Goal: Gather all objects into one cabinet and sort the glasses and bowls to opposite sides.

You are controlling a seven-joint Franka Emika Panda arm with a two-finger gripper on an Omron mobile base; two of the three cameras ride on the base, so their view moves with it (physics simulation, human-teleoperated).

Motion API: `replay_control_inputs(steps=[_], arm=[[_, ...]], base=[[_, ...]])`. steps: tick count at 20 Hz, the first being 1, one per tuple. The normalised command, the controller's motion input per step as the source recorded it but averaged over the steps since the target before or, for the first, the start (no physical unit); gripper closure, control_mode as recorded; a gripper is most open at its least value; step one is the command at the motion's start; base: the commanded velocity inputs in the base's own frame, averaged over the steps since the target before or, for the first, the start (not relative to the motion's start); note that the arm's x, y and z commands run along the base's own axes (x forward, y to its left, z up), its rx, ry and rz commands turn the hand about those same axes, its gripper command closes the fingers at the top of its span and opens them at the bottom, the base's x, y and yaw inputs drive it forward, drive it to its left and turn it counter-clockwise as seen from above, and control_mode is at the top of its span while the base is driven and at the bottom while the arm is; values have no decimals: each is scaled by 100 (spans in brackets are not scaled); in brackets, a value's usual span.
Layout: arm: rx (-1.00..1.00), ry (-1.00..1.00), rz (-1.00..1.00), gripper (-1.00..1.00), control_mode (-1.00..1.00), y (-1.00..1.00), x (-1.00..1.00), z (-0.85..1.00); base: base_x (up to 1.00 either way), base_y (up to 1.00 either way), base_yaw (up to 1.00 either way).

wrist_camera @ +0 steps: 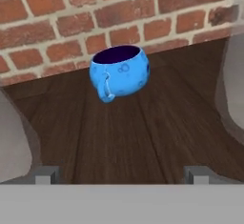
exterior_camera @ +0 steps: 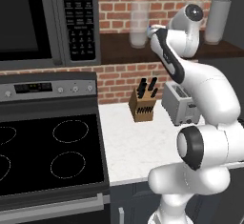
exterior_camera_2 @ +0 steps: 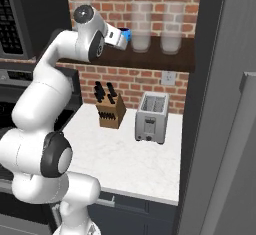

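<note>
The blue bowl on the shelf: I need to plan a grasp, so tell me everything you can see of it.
The blue bowl is small, glossy bright blue with faint bubble marks, a dark purple inside and a small handle at its front left. It stands upright and looks empty, on the dark wooden shelf near the brick wall. Nothing else touches it.

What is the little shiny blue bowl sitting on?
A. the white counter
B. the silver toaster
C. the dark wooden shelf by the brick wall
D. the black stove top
C: in the hand view the small glossy blue bowl stands on the dark wooden shelf, with the red brick wall right behind it.
</note>
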Motion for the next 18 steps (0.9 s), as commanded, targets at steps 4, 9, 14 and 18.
replay_control_inputs(steps=[4,9,14,18], arm=[[1,0,0,-100,-100,-5,62,9],[3,2,0,-100,-100,0,59,12],[4,5,0,-100,-100,0,70,-2],[0,4,0,-100,-100,0,83,-11]], base=[[0,0,0],[0,0,0],[0,0,0],[0,0,0]])
